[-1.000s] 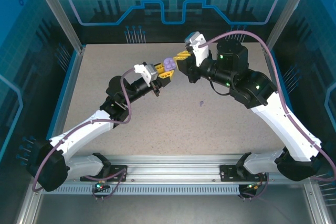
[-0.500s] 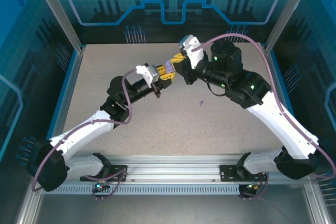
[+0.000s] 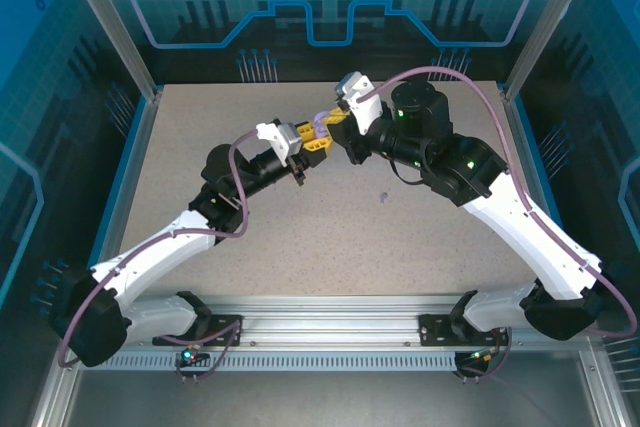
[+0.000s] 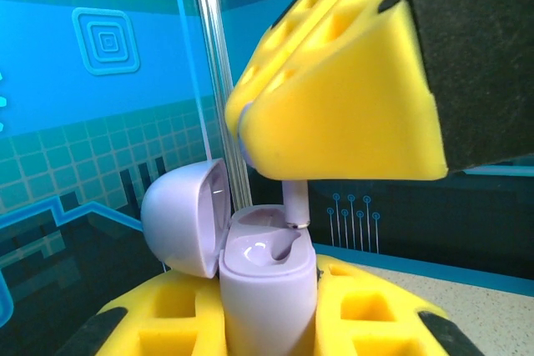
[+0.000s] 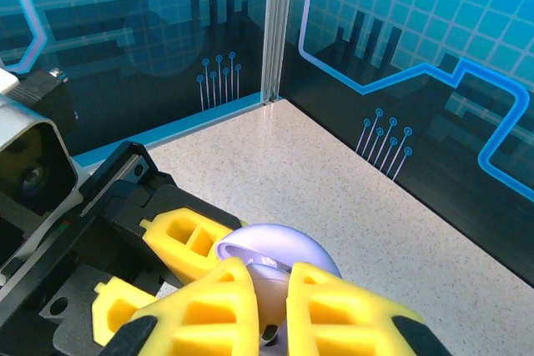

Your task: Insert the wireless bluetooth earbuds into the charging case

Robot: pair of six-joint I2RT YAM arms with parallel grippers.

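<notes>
Nearest the arm bases the speckled table (image 3: 300,247) carries one small purplish speck (image 3: 383,197) right of centre, too small to identify. Further back the two arms meet tip to tip above the table's rear half. Left gripper (image 3: 312,143): yellow fingers (image 4: 171,318) clamped on the lower body of the lilac charging case (image 4: 267,285), one on each side. The case stands upright, and its lid (image 4: 179,218) is swung open to the left in the left wrist view. Right gripper (image 3: 337,120), just above the case: fingers (image 4: 334,122) drawn nearly together, pinching an earbud (image 4: 296,204). The earbud's pale stem hangs below the pads, its metal-ringed tip at the mouth of the case's open top, at or just inside the rim. Whether it touches the well cannot be judged. The earbud's head is buried between the pads. The case's base is cut off at the frame edge, and the glossy interior is hard to read. In the right wrist view the lid's dome sits just past the right fingers, against the left gripper's fingers. Beyond it are the blue wall panels (image 5: 400,56).
</notes>
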